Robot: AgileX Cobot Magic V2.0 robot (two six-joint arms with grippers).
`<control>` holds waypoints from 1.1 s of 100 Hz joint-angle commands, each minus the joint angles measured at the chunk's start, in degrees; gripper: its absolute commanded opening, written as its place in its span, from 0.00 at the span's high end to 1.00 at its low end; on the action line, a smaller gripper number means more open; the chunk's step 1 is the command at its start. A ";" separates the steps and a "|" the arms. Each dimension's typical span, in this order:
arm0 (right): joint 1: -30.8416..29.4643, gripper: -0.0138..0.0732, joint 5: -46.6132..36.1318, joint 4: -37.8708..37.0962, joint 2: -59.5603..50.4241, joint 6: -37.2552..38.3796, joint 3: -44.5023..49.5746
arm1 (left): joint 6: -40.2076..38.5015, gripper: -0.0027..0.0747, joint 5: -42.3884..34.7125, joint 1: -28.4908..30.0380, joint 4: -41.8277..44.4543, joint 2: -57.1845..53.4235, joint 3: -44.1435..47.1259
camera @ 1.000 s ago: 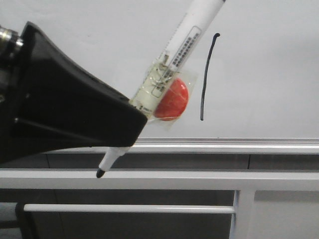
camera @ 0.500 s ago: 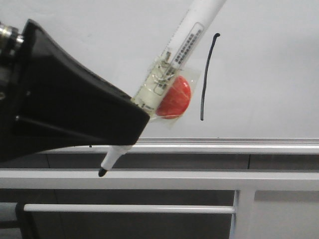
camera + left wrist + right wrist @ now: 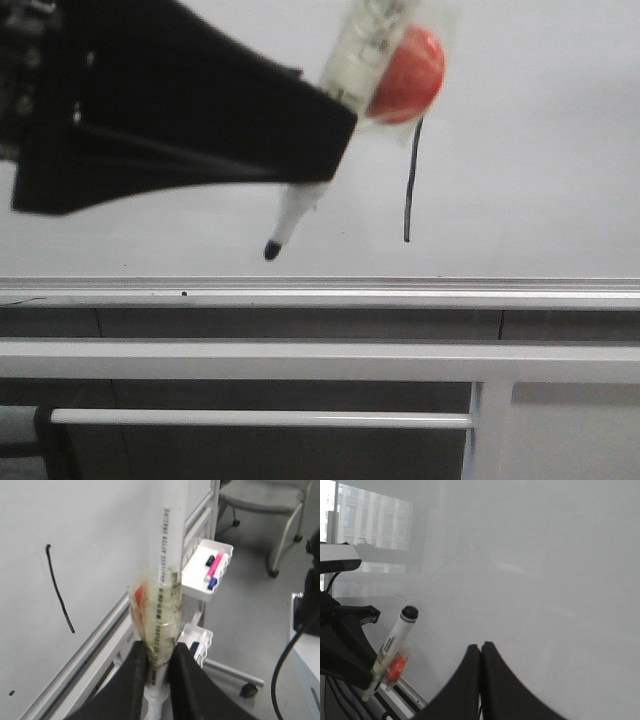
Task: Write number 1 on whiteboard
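In front of the whiteboard (image 3: 540, 150), front view: the left gripper (image 3: 320, 150) has risen since half a second ago, lifting the marker (image 3: 300, 205) with it; the black tip, earlier down in front of the silver rail (image 3: 400, 297), now hangs over the white surface, left of the number 1 (image 3: 408, 195). The stroke's upper part is now hidden behind the red ball (image 3: 408, 72) taped to the barrel; whether the tip touches the board cannot be told. Left wrist view: left gripper (image 3: 159, 667) clenched on the taped marker (image 3: 167, 560); the number 1 (image 3: 59, 590) shows whole, curved, blob at the top, standing beside the barrel and apart from it. A small tray of pens (image 3: 207, 570) hangs on the frame beyond. Right wrist view: right gripper (image 3: 480, 652) pressed closed, holding nothing, idle near the board (image 3: 545, 555). Judgement: the digit looks finished; the upward move reads as withdrawal rather than a new stroke.
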 commanded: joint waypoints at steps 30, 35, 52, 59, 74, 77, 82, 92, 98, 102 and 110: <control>-0.47 0.91 -3.59 0.20 0.73 -0.41 -1.29 | 13.32 0.99 -34.48 -3.26 -35.62 0.18 10.95; -0.47 0.91 -3.59 0.20 0.73 -0.41 -1.29 | 14.46 0.99 -36.24 -3.88 -38.97 1.57 12.12; -0.47 0.91 -3.59 0.20 0.73 -0.41 -1.29 | 15.76 0.99 -49.14 -8.27 -48.81 8.01 14.88; -0.47 0.91 -3.59 0.20 0.73 -0.41 -1.29 | 15.84 0.99 -54.20 -9.98 -54.67 10.82 15.45; -0.47 0.91 -3.59 0.20 0.73 -0.41 -1.29 | 15.84 0.99 -59.64 -11.01 -57.56 14.80 15.93; -0.47 0.91 -3.59 0.20 0.73 -0.41 -1.29 | 15.84 0.99 -59.78 -11.01 -57.56 15.50 15.92; -0.47 0.91 -3.59 0.20 0.73 -0.41 -1.29 | 15.84 0.99 -59.79 -11.01 -57.43 16.50 15.92; -0.47 0.91 -3.59 0.20 0.73 -0.41 -1.29 | 15.06 0.99 -60.56 -11.01 -55.85 18.33 15.92; -0.47 0.91 -3.59 0.20 0.73 -0.41 -1.29 | 13.32 0.99 -61.08 -11.01 -54.87 19.29 15.92; -0.47 0.91 -3.59 0.20 0.73 -0.41 -1.29 | 12.77 0.99 -61.18 -11.01 -54.53 19.81 15.92; -0.47 0.91 -3.59 0.20 0.73 -0.41 -1.29 | 12.47 0.99 -62.81 -11.01 -54.55 21.06 15.92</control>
